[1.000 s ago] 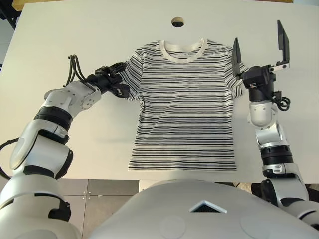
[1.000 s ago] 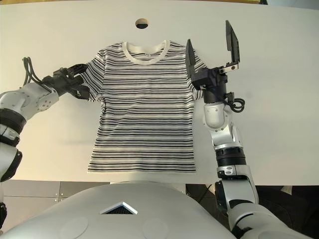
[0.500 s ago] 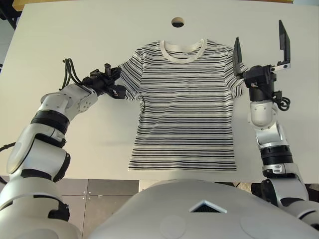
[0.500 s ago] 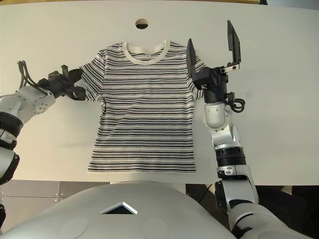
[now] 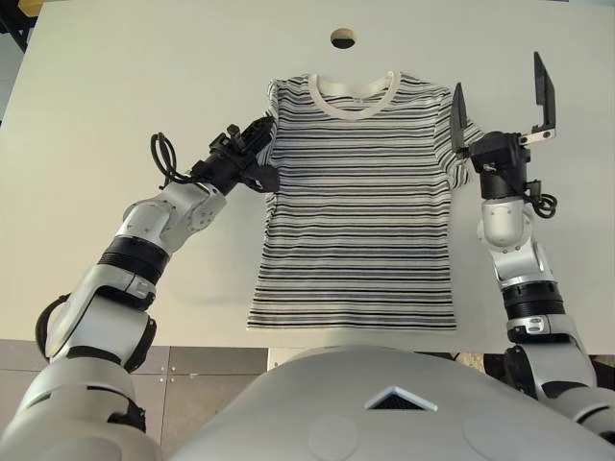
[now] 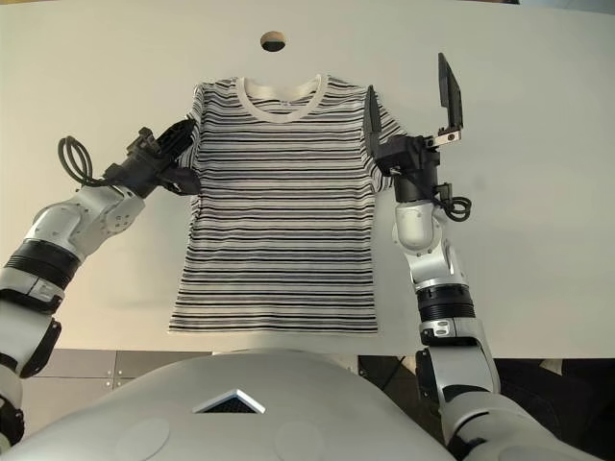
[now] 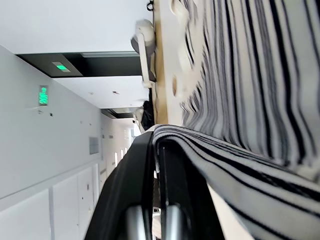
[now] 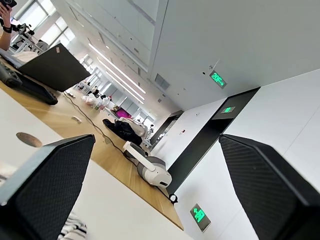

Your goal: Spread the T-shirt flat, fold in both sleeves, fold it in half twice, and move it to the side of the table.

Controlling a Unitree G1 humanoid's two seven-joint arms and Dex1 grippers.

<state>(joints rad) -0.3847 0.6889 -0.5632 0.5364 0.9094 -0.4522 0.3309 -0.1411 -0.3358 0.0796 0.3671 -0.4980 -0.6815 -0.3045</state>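
Note:
A black-and-white striped T-shirt (image 5: 360, 197) with a cream collar lies flat in the middle of the white table (image 5: 135, 77), collar at the far side. My left gripper (image 5: 258, 154) is shut on the shirt's left sleeve (image 5: 266, 130), which is lifted and drawn in over the shirt's left edge; the left wrist view shows striped cloth (image 7: 235, 175) pinched between the black fingers (image 7: 145, 185). My right gripper (image 5: 502, 91) stands open by the right sleeve (image 5: 450, 130), fingers pointing up, one finger (image 5: 458, 106) over the sleeve's edge and nothing between them.
A round cable hole (image 5: 342, 39) sits in the table beyond the collar. Bare table lies to the left and right of the shirt. The table's near edge (image 5: 192, 338) runs just below the shirt's hem.
My left gripper has carried the left sleeve up and inward to the right, folding it over the shirt's edge. The right arm has barely moved.

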